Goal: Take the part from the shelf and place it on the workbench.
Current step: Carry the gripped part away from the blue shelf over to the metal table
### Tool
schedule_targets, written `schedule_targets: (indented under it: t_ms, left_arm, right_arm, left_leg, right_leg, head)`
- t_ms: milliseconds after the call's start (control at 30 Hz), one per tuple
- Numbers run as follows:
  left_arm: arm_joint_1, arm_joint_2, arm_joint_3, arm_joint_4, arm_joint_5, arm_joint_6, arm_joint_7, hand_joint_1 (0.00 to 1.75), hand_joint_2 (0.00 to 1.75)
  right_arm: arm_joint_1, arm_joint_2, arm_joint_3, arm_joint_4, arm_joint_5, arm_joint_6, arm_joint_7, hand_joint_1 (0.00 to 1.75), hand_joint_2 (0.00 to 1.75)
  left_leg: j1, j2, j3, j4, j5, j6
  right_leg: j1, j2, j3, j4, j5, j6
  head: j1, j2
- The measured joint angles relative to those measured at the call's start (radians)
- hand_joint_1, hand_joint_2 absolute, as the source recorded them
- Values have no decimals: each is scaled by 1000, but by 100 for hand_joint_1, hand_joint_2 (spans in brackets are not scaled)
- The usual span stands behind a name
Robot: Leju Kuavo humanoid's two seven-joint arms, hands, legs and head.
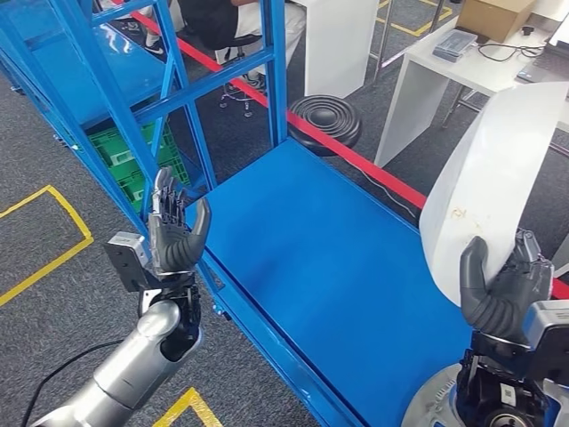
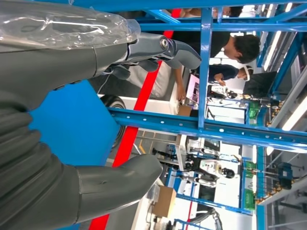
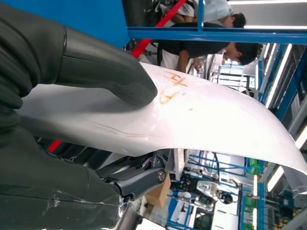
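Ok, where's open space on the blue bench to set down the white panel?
The blue workbench top is bare from the blue frame post down to the right hand holding the white panel. It is crowded only near the left hand, by the frame's diagonal bars.

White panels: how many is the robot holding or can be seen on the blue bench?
1. The white curved panel is gripped in the right hand, raised over the blue bench's right end. The left hand holds nothing. None lies on the bench surface in view.

Left hand (image 1: 176, 227) raised upright on a bent silver arm, fingers apart, thumb out, holding nothing. Right hand (image 1: 503, 285) low at right, thumb pressed on one face of the white curved panel (image 1: 490, 169), fingers behind it.
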State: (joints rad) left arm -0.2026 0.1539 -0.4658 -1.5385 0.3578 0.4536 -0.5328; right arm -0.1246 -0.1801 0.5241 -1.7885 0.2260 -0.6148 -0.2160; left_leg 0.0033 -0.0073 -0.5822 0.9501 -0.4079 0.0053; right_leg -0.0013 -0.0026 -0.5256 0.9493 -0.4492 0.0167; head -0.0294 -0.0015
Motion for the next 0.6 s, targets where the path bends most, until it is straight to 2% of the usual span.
schedule_targets:
  t_ms: [200, 267, 333, 367, 400, 467, 500, 533, 567, 600]
  left_arm:
    - [0, 0, 0, 0, -8, 0, 7, 0, 175]
    - [0, 1, 0, 0, -9, 0, 10, 0, 175]
    - [-1, 1, 0, -2, -11, 1, 12, 0, 175]
    - [-1, 1, 0, -4, -12, 1, 12, 0, 175]
    - [-2, 1, 0, -5, -12, 1, 13, 0, 175]
    - [-1, 1, 0, -5, -12, 2, 13, 0, 175]
    - [1, 1, -1, -5, -12, 2, 14, 0, 175]
    - [2, 1, -1, -5, -12, 2, 14, 0, 175]
    - [3, 1, -1, -5, -12, 2, 14, 0, 175]
    - [4, 1, -1, -6, -12, 2, 14, 0, 175]
  right_arm:
    - [1, 0, 0, 0, 33, 7, 3, 175, 175]
    - [1, 0, 0, 0, 35, 8, 4, 175, 175]
    - [0, 0, -1, -1, 36, 10, 6, 175, 175]
    - [0, 0, -1, -1, 37, 11, 7, 175, 175]
    - [0, 0, -1, -1, 37, 12, 8, 175, 175]
    - [2, 0, -1, 0, 37, 14, 10, 175, 175]
    - [4, 0, -1, 0, 37, 14, 11, 175, 175]
    - [5, 0, -1, 0, 37, 15, 12, 175, 175]
    - [5, 0, -1, 0, 38, 15, 13, 175, 175]
    - [5, 0, -1, 0, 38, 16, 14, 175, 175]
  left_leg:
    - [-3, 0, -1, 4, -4, 5]
    - [-5, -1, 0, 1, -4, 9]
    - [1, -3, 11, -16, 1, 16]
    - [4, -5, 18, -25, 4, 20]
    - [8, -8, 24, -33, 7, 23]
    - [7, -17, 27, -34, 7, 25]
    - [8, -24, 27, -34, 7, 24]
    - [9, -33, 27, -32, 6, 23]
    - [11, -43, 27, -29, 4, 20]
    - [14, -54, 27, -24, 1, 15]
  right_leg:
    - [-3, 0, 1, -1, -1, 5]
    - [-5, -2, 3, -3, 0, 9]
    - [-6, -3, 1, 4, -10, 15]
    - [-6, -3, -10, 30, -27, 18]
    - [-7, -1, -32, 78, -53, 20]
    - [-10, 0, -100, 218, -112, 25]
    - [-12, 0, -129, 273, -126, 27]
    - [-14, 0, -142, 292, -121, 30]
    - [-17, 2, -135, 269, -96, 32]
    - [-21, 7, -108, 209, -57, 34]
  head:
    - [0, 0]
    - [0, 0]
    - [0, 0]
    - [2, 0]
    - [4, 0]
    - [7, 0]
    - [7, 0]
    - [7, 0]
    - [7, 0]
    - [7, 0]
